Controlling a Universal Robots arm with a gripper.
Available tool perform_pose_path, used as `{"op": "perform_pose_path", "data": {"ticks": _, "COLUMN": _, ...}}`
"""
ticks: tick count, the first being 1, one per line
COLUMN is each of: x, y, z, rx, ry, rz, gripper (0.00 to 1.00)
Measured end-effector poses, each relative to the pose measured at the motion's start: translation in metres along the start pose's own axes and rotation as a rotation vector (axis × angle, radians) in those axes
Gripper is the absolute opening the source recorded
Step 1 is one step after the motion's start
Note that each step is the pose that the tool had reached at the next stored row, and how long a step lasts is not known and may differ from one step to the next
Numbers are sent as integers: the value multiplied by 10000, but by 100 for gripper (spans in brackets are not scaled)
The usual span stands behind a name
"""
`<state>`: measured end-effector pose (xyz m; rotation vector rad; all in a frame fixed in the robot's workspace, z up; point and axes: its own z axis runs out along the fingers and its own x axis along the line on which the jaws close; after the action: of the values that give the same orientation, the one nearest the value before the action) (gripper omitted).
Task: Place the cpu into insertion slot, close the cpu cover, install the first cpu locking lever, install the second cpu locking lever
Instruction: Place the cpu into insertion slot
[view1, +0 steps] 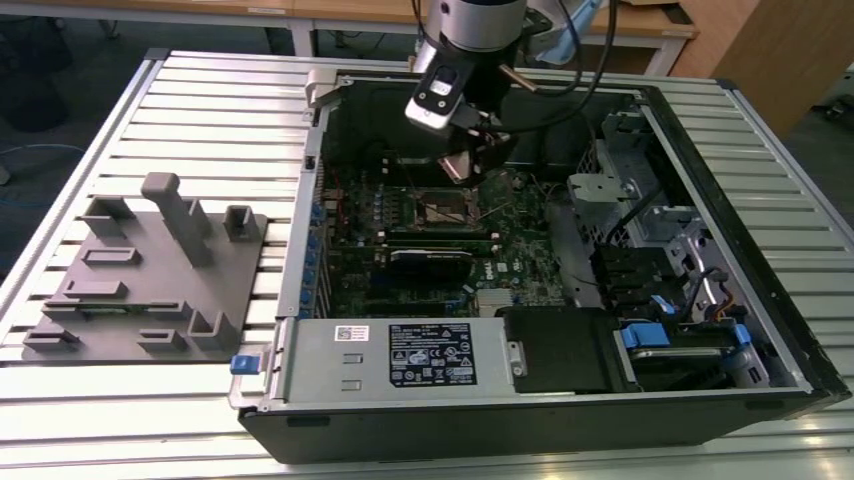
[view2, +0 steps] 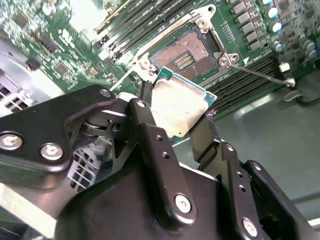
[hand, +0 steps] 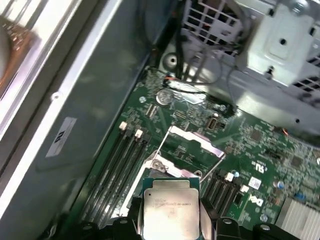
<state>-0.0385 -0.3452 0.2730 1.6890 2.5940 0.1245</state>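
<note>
My gripper (view1: 465, 165) hangs inside the open computer case, a little above the motherboard and just behind the insertion slot (view1: 447, 208). It is shut on the cpu (view2: 180, 107), a flat square chip with a silvery top, pinched at two opposite edges by the black fingers (view2: 150, 135). In the first wrist view the cpu (hand: 170, 212) sits between the fingertips, tilted above the board. The insertion slot (view2: 192, 52) lies uncovered, its brownish contact field showing. The cpu cover (hand: 195, 142) stands swung up at the slot's far side. A thin locking lever (view2: 260, 74) sticks out sideways, unlatched.
Long black memory slots (hand: 115, 165) run beside the socket. A metal drive cage (view1: 627, 200) and cables fill the case on the exterior view's right, the power supply (view1: 400, 355) its front. A grey fixture plate (view1: 147, 270) lies on the slatted table at the left.
</note>
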Motion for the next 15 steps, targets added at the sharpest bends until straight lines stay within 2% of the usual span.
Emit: {"op": "perform_pose_path", "data": {"ticks": 15, "x": 0, "y": -1, "z": 7, "rx": -19, "ry": -249, "rz": 2713, "gripper": 54}}
